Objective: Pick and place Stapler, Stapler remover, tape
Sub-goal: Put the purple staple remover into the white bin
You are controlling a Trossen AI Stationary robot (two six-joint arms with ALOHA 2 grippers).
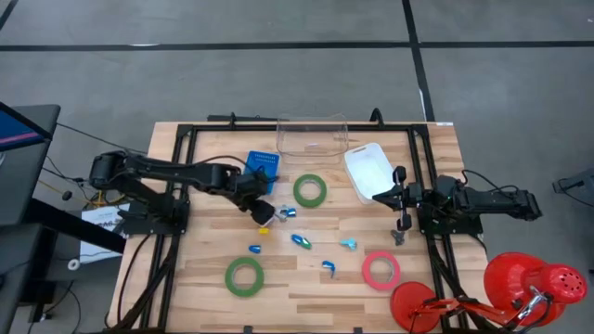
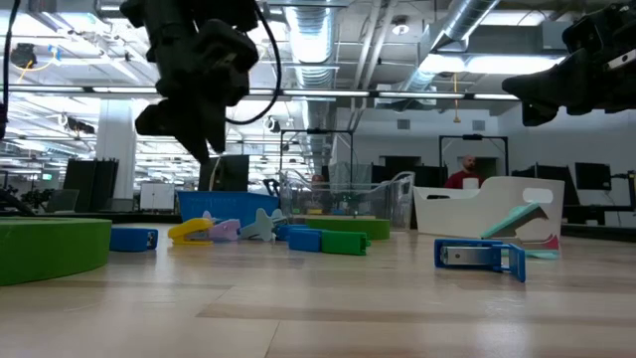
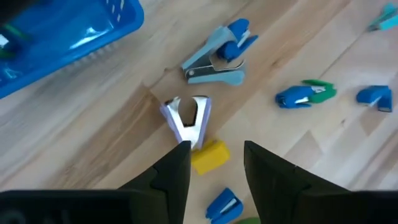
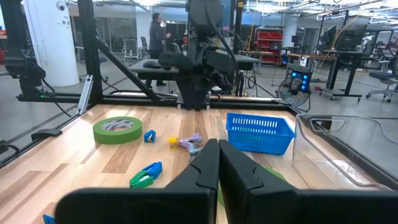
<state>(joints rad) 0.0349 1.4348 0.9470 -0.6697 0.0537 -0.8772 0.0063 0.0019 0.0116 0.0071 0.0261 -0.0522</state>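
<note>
My left gripper (image 1: 263, 210) (image 3: 214, 155) hangs part open above the table's middle, over a lilac staple remover (image 3: 189, 121) (image 1: 264, 229) that lies flat on the wood beside a yellow piece. The fingers stand above it on either side without touching it. A blue-grey staple remover (image 3: 217, 56) (image 1: 286, 212) lies just beyond it. Small blue staplers (image 1: 300, 240) (image 3: 305, 94) are scattered nearby. Two green tape rolls (image 1: 298, 191) (image 1: 230, 276) and a pinkish-red one (image 1: 368, 270) lie flat. My right gripper (image 1: 390, 197) (image 4: 217, 158) waits shut at the table's right side, off the surface.
A blue basket (image 1: 263, 164), a clear tub (image 1: 312, 134) and a white tray (image 1: 368, 170) sit along the far half of the table. Black frame rails (image 1: 178, 186) run along its sides. Red objects (image 1: 534, 283) stand off the near right corner. A person (image 2: 465, 171) shows far behind.
</note>
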